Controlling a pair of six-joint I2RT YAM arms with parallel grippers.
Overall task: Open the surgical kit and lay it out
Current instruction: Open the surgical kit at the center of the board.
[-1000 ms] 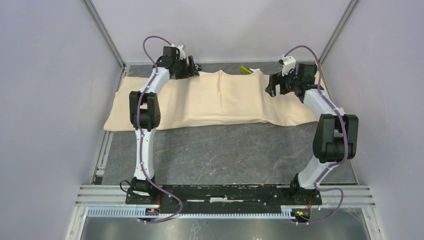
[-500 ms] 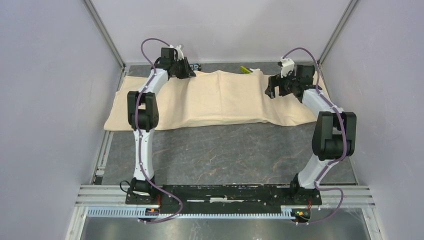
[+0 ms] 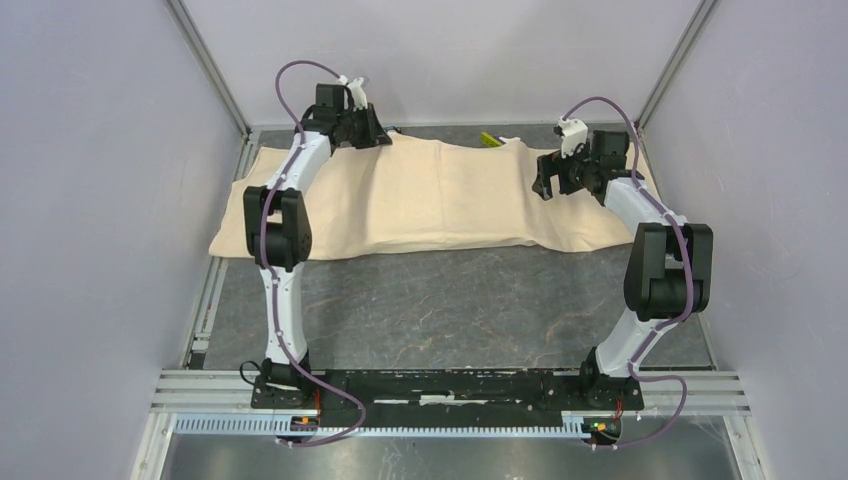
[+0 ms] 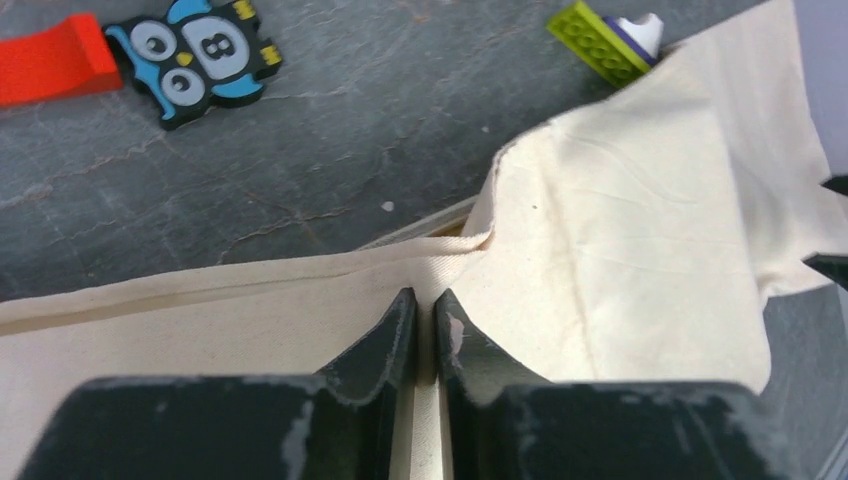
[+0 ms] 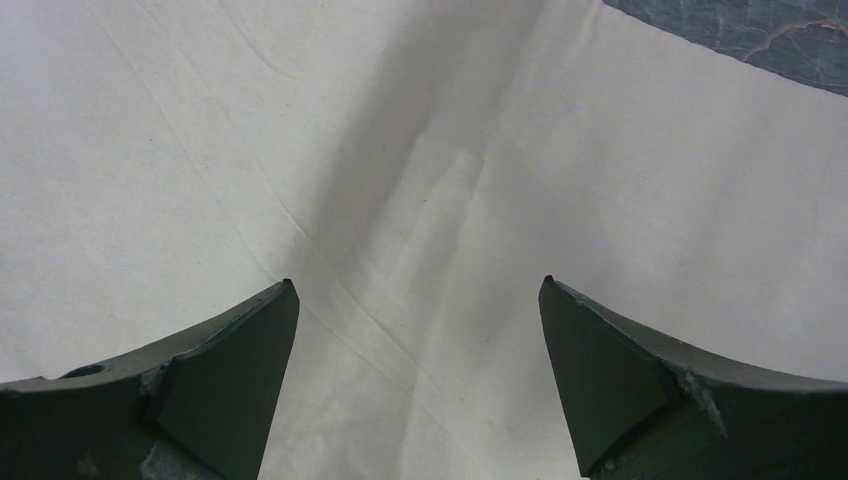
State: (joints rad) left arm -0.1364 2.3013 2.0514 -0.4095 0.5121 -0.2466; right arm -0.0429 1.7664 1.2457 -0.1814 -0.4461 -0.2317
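Left fingers [image 3: 383,136]: clenched on the far hem of the beige cloth wrap [image 3: 450,200], a thin strip of fabric pinched between my two tips, left of the wrap's middle.
Right fingers [image 3: 544,184]: released, spread wide, hanging over the right part of the wrap with only plain cloth under them; I cannot tell whether the tips touch it.
Beige cloth wrap: spread in a long band across the far half of the table [image 3: 450,300], from the left rail almost to the right wall, wrinkled, with a raised fold near the middle.
Near half of the table: bare dark stone surface between the wrap and my bases.
Beyond the hem: a blue and black owl-shaped piece [image 4: 195,60] beside a red piece [image 4: 50,70] on the table.
Far right of my left fingers: a yellow-green brick [image 4: 598,42] touching the wrap's far edge.
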